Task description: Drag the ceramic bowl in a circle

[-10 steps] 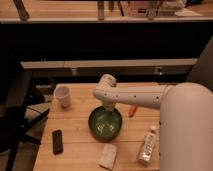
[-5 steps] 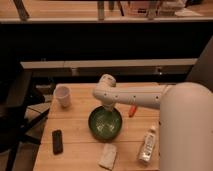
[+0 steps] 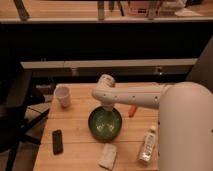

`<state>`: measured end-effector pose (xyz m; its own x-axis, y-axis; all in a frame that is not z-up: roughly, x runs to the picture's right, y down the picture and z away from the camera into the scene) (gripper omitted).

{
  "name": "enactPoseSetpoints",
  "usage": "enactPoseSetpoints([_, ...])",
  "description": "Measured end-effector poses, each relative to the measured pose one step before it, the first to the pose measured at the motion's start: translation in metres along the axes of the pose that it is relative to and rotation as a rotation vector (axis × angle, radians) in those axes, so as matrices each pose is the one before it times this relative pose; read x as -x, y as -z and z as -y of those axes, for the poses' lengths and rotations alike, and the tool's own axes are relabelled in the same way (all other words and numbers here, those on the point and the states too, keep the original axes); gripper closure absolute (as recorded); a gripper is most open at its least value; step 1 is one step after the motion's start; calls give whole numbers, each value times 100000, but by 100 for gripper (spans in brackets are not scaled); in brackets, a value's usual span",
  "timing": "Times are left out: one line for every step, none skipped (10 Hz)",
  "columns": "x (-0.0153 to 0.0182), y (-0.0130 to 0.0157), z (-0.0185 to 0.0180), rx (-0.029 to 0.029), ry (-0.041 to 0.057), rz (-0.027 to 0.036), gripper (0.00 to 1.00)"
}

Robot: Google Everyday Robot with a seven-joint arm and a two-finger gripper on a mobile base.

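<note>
The ceramic bowl (image 3: pixel 105 126) is glossy green, darker at the rim, with pale speckles inside. The white end effector (image 3: pixel 108 106) sits at its far rim. The cup (image 3: pixel 62 96) is white and the surface (image 3: pixel 80 152) light wood.

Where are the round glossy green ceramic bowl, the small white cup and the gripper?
glossy green ceramic bowl (image 3: pixel 105 125): camera view, its pale inside.
small white cup (image 3: pixel 63 96): camera view, its outer wall.
gripper (image 3: pixel 108 107): camera view, its tip, at the bowl's far rim.
</note>
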<state>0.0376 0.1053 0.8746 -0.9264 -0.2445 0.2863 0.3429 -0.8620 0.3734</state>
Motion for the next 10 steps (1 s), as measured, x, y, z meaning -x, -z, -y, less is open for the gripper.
enactPoseSetpoints([69,-27,-20,-40,541,-177,99])
enactPoseSetpoints([33,-16,-28,-38,441,-277,99])
enactPoseSetpoints([97,-20,-1,-25,477,-115,99])
enactPoseSetpoints([-11,36,-36,187,350,-5,99])
enactPoseSetpoints([-133,11,56,-20,765,-145,99])
enactPoseSetpoints([-112,46,20,9,650,-289,99])
enactPoseSetpoints([-6,-9,1,39,230,-1,99])
enactPoseSetpoints([-75,10,1,77,715,-60,99])
enactPoseSetpoints([-102,58,4,220,752,-12,99])
enactPoseSetpoints([-44,-1,34,48,484,25,99])
